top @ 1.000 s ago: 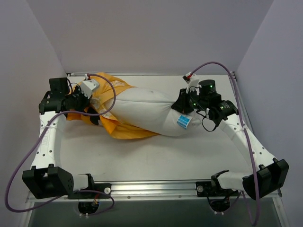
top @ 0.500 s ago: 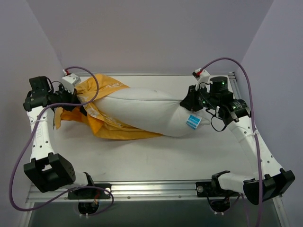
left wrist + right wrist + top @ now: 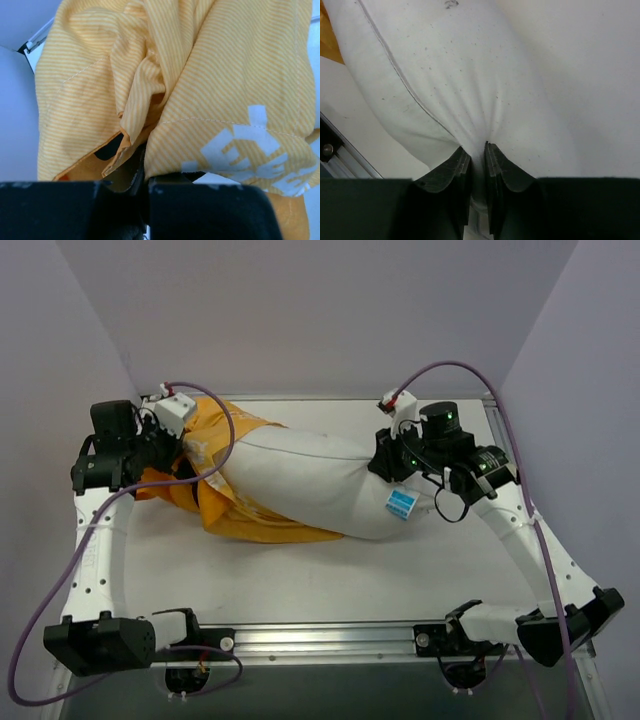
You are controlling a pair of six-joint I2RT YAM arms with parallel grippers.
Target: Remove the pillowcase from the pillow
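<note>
The pillow [image 3: 310, 483] is laid across the middle of the tabletop [image 3: 400, 565], stretched lengthwise between the two arms. Its left end is covered by the pillowcase [image 3: 230, 515], which is bunched up toward the far left corner; the greater part of the white cushion is bared. A blue-and-white tag [image 3: 401, 504] is seen at the pillow's right end, on its near side.

The left hand [image 3: 145, 172] is pressed together on a gathered fold of the orange-yellow striped fabric, which is drawn down between its black fingers. White lettering [image 3: 247, 150] is seen on the cloth just to the right of the pinch.

The right hand [image 3: 478, 150] is closed on the pillow's right end. A pleat of white fabric is pinched between its two fingers, and creases are fanned out from the grip. In the right wrist view a seam line is seen running along the cushion. Part of the pillowcase is spread on the tabletop along the pillow's near side.
</note>
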